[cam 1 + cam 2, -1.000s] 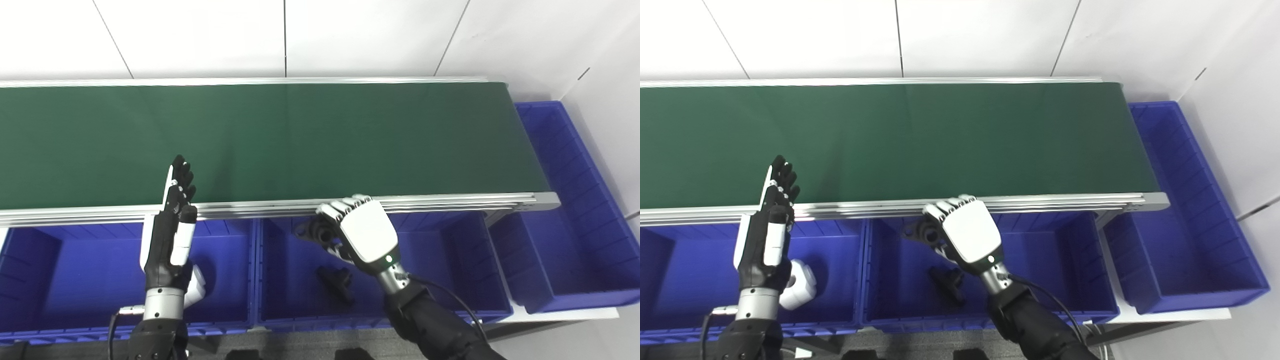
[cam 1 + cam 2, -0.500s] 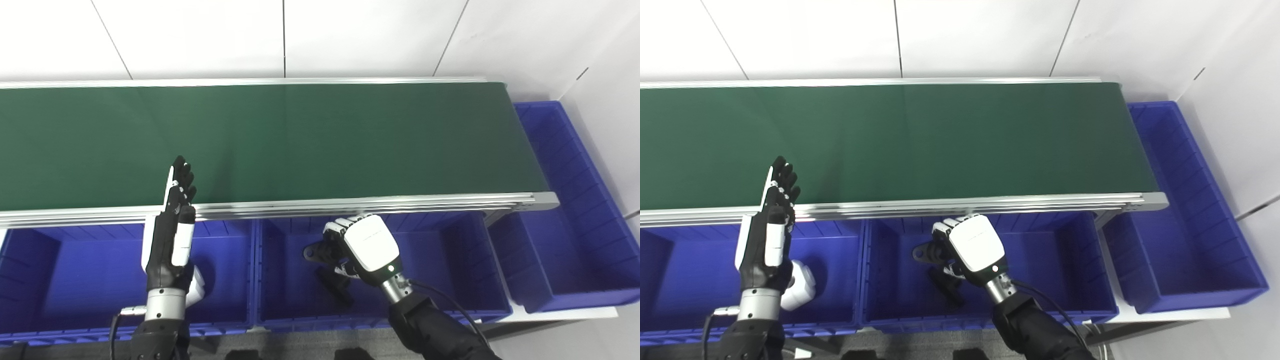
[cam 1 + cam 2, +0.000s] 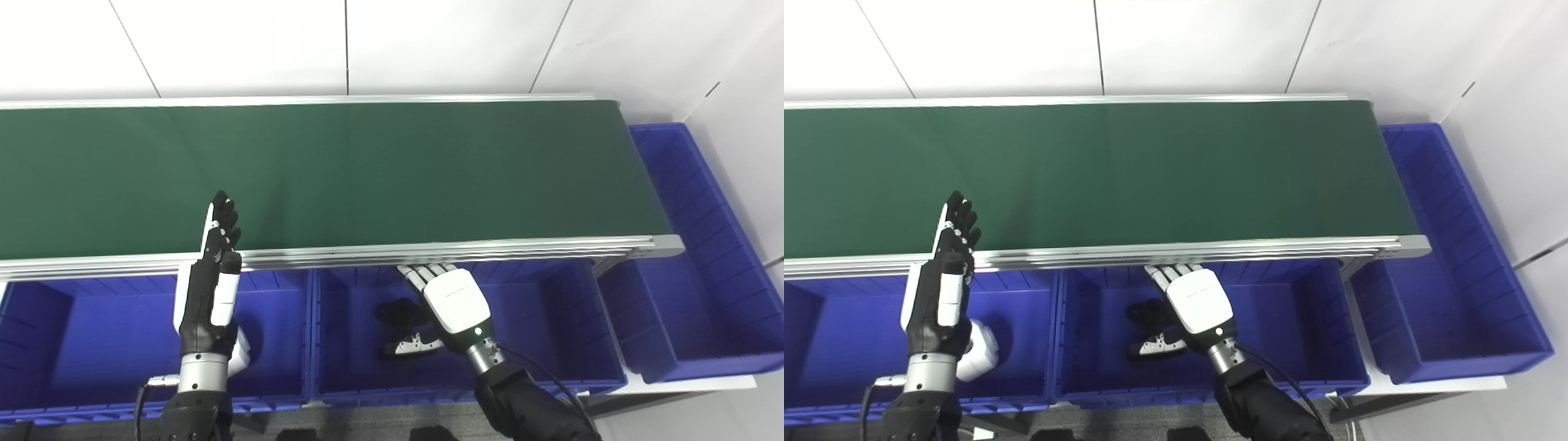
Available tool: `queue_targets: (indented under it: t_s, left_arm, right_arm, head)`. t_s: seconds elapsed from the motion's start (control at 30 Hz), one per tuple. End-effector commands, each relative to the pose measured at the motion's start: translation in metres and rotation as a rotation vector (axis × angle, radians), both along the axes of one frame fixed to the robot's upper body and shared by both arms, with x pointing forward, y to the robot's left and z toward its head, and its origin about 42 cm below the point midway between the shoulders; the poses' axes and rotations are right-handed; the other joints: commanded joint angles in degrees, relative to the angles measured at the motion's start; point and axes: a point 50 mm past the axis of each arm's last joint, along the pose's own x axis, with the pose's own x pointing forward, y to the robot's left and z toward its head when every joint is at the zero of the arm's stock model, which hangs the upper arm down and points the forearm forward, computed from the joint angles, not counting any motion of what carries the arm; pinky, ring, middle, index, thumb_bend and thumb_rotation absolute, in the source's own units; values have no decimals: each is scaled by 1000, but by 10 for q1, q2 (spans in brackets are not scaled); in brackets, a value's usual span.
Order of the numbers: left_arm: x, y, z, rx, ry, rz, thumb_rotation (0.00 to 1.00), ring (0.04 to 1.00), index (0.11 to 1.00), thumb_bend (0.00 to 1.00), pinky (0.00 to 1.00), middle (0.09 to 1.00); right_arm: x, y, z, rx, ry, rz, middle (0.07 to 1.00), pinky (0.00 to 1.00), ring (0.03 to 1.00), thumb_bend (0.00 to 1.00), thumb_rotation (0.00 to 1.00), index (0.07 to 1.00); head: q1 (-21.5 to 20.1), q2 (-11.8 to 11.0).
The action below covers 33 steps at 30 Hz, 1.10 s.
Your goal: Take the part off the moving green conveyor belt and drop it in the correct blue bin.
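1. Fingers [image 3: 422, 275] of the right hand [image 3: 450, 300] are stretched out flat and apart over the middle blue bin [image 3: 539, 306], holding nothing; their tips reach toward the belt's near rail, and the white back of the hand faces up with a small green light near the wrist.
2. Fingers [image 3: 223, 217] of the left hand [image 3: 208, 300] stand straight up, close side by side, edge-on to the camera and empty; the hand is above the left blue bin [image 3: 92, 324], its tips rising in front of the belt's near edge.
3. Just left of the right hand, a black part [image 3: 398, 313] lies on the floor of the middle bin. It is dark, lumpy and irregular; its exact outline is hard to read against the shadow, and whether it is one piece or two I cannot tell.
4. In the left bin, a white rounded part [image 3: 980, 352] sits partly hidden behind the left wrist.
5. Beyond the bins, the silver aluminium rail [image 3: 551, 248] runs along the near side of the green conveyor belt [image 3: 398, 171], whose surface is plain dark green.
6. At the belt's right end, a third blue bin [image 3: 698, 245] stands lengthwise.
7. No readable writing or brand marks show on any of these.
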Motion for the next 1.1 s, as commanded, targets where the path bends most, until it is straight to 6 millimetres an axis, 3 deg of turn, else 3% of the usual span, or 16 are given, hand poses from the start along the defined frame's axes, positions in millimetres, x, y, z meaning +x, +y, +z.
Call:
queue_targets:
  t_s: [0.0, 0.2, 0.3, 0.4, 0.47, 0.53, 0.7, 0.83, 1.07]
  left_arm:
    - [3, -2, 9, 1, -63, 1, 951, 1000, 1000, 691, 1000, 1000]
    - [2, -4, 6, 2, -63, -1, 953, 1000, 1000, 682, 1000, 1000]
    - [1, -9, 4, -7, -66, 2, 951, 1000, 1000, 684, 1000, 1000]
    - [1, -12, 3, -4, -70, 4, 963, 1000, 1000, 697, 1000, 1000]
    - [0, -16, 3, -10, -81, 4, 962, 1000, 1000, 692, 1000, 1000]
    - [0, -19, 3, -15, -90, 2, 963, 1000, 1000, 690, 1000, 1000]
    - [-3, -21, 1, -46, -109, 10, 935, 1000, 1000, 682, 1000, 1000]
    - [-6, -20, -2, -49, -116, 20, 932, 1000, 1000, 681, 1000, 1000]
    - [-11, -14, -11, -24, -115, 23, 948, 1000, 1000, 666, 1000, 1000]
  right_arm:
    - [11, 3, 10, 16, -80, 8, 888, 832, 820, 966, 831, 904]
    - [11, 0, 13, 46, -83, 25, 887, 828, 820, 964, 830, 905]
    - [11, 0, 27, 147, -110, 65, 870, 757, 788, 945, 828, 886]
    - [9, 4, 50, 262, -122, 83, 868, 698, 772, 928, 863, 881]
    - [1, 12, 82, 426, -119, 80, 869, 672, 767, 918, 818, 867]
    - [-11, 16, 111, 557, -138, 77, 862, 646, 756, 896, 842, 860]
    - [-29, 13, 147, 801, -133, 39, 859, 646, 783, 871, 899, 870]
    - [-37, 11, 153, 954, -95, 14, 862, 649, 802, 857, 932, 867]
    - [-46, 8, 130, 1120, -28, -41, 889, 712, 823, 844, 947, 883]
  head:
    - [2, 0]
    - [3, -9]
    - [9, -19]
    - [11, -23]
    - [18, -36]
    - [23, -43]
    - [36, -61]
    - [46, -72]
    - [55, -97]
